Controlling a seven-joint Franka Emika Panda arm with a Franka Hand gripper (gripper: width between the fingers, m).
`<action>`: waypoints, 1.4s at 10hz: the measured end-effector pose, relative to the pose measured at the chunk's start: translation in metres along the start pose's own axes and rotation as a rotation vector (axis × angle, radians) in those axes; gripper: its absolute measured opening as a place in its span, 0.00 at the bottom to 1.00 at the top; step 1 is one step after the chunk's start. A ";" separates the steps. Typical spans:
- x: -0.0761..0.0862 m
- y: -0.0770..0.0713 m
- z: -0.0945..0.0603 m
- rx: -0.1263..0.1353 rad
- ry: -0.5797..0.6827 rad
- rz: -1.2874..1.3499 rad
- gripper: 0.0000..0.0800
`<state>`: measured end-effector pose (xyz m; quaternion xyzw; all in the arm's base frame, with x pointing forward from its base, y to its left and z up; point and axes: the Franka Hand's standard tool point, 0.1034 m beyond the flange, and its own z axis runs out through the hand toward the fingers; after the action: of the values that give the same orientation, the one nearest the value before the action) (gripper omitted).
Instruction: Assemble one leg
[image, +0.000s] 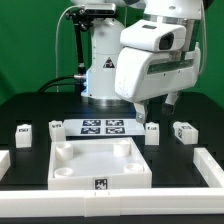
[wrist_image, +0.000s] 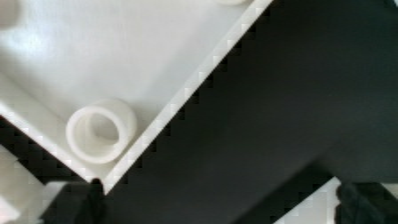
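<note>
Several small white legs with square tags stand on the black table: two at the exterior view's left and two at the right. The large white panel with round corner sockets lies in front. My gripper hangs open and empty above the table, between the panel's near right corner and the right wall. In the wrist view the gripper is open over black table, with a dark fingertip at the panel's edge near a round socket. No leg shows in the wrist view.
The marker board lies flat behind the panel, in front of the robot base. Low white walls border the table at the exterior view's left and right.
</note>
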<state>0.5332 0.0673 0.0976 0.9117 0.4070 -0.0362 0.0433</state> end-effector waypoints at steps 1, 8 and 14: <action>0.000 0.000 0.000 0.000 0.000 0.000 0.81; 0.000 -0.001 0.001 0.003 -0.001 0.001 0.81; -0.052 0.016 0.025 0.037 -0.012 -0.393 0.81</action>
<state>0.5099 0.0154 0.0792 0.8152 0.5760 -0.0570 0.0210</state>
